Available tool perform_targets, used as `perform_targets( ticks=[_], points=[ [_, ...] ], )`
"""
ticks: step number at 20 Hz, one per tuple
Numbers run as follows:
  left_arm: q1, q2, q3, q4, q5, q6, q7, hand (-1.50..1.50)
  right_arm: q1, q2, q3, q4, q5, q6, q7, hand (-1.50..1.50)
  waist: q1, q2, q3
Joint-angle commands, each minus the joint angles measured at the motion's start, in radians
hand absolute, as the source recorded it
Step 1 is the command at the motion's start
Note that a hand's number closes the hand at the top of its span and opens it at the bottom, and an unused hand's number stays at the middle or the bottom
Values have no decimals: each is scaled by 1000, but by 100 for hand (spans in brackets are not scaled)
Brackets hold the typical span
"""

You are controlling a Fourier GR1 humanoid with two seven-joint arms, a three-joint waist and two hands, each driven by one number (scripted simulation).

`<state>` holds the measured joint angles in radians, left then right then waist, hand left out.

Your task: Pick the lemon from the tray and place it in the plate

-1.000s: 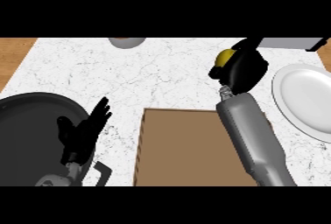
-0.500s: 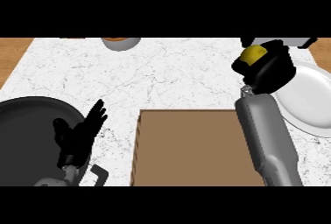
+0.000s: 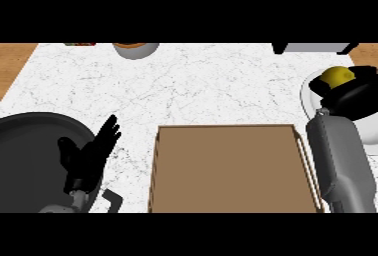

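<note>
Head view shows the right hand [image 3: 348, 92] curled around the lemon [image 3: 337, 75], now above the plate [image 3: 306, 98]; a second ago it was over the counter, beside the plate. Only the release seems left. The tray [image 3: 221, 170] holds nothing. The left hand [image 3: 87, 155] rests open at lower left.

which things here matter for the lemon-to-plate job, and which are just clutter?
In the job:
- lemon, held in the right hand over the plate
- plate
- tray, nothing on it

Lying about:
- dark pan, at the left
- left hand, resting open by the pan
- grey cup, far edge
- white box, far right corner
</note>
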<state>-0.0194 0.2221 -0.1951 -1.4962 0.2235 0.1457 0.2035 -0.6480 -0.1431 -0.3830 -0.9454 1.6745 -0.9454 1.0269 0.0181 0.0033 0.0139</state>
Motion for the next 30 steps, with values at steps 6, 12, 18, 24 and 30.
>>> perform_targets(
  ticks=[6, 12, 18, 24, 30],
  points=[
    [11, -26, 1, 82, -15, -11, -25, 0, -13, -214, -89, 258, -315, -250, -189, 150, 5, 10, -11],
    [29, -63, -23, 46, -41, 35, 4, 0, 2, -277, -134, 345, -545, -146, -286, 150, 1, 7, -10],
    [44, -23, 2, 48, -20, -15, -3, 0, -20, -340, -174, 450, -753, 98, -470, -150, 12, 12, -7],
    [17, -38, 6, 54, -21, -11, 5, 0, 16, -277, -254, 408, -956, 19, -812, -150, 15, 17, -5],
    [23, -34, 31, 82, -12, -25, -28, 0, 22, -300, -370, 273, -1185, 18, -1067, -150, -3, 12, -7]
  ],
)
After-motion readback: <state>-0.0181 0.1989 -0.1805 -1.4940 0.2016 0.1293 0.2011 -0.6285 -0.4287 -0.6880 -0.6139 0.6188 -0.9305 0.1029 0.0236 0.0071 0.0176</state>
